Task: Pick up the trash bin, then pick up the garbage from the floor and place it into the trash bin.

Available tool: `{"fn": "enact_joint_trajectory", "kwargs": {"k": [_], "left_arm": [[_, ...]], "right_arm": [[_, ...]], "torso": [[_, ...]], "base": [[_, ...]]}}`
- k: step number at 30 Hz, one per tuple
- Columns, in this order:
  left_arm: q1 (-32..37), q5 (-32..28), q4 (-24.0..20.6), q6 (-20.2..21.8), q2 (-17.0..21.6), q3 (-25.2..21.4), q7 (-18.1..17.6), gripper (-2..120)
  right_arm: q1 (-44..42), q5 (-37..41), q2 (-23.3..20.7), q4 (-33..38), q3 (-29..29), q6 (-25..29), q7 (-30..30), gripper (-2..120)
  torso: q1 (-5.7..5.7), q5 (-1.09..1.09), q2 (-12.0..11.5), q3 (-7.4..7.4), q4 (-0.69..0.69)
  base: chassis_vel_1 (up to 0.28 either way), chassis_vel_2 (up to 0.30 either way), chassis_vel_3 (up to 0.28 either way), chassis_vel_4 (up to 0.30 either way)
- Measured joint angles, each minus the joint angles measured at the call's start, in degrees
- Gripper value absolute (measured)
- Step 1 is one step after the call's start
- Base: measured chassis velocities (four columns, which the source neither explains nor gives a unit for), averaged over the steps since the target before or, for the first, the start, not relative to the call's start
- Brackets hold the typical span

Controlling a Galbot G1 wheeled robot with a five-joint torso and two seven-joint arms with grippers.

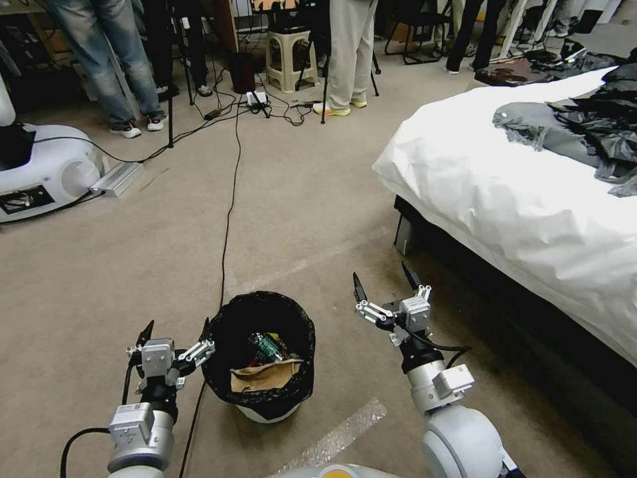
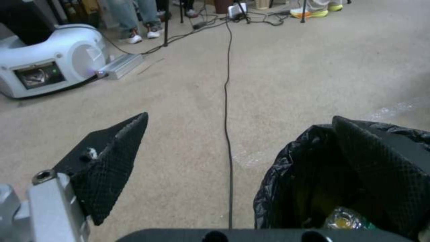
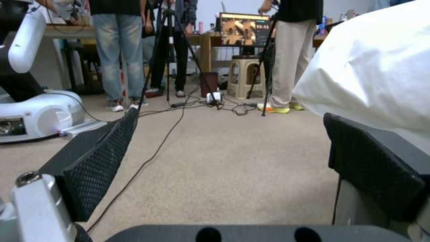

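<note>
The trash bin (image 1: 260,398), white with a black bag over its rim (image 2: 287,171), stands on the carpet floor (image 1: 312,199) just in front of me. Garbage lies inside it: a brown paper bag (image 1: 264,376) and a small clear bottle (image 1: 266,346) (image 2: 342,218). My left gripper (image 1: 176,328) (image 2: 240,117) is open beside the bin's left side, one finger (image 2: 381,161) against the bag at the rim and the other out over the carpet. To the bin's right my right gripper (image 1: 381,275) (image 3: 231,114) hovers open above the floor, holding nothing.
A bed with a white cover (image 1: 517,199) fills the right side, dark clothes (image 1: 584,126) piled on it. A black cable (image 1: 229,219) runs along the floor to the bin's left. Another robot's white base (image 1: 46,172) sits far left. A stool (image 1: 290,60) and people's legs stand at the back.
</note>
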Motion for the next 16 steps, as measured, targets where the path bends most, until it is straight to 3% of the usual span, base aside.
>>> {"fn": "enact_joint_trajectory", "kwargs": {"k": [16], "left_arm": [[-0.02,-0.06,0.00,0.11,0.00,0.00,-0.06,100]], "right_arm": [[0.00,0.00,-0.03,-0.06,0.01,0.05,-0.06,100]], "torso": [[0.00,0.00,0.00,0.00,0.00]], "base": [[0.000,0.000,0.000,0.000]]}}
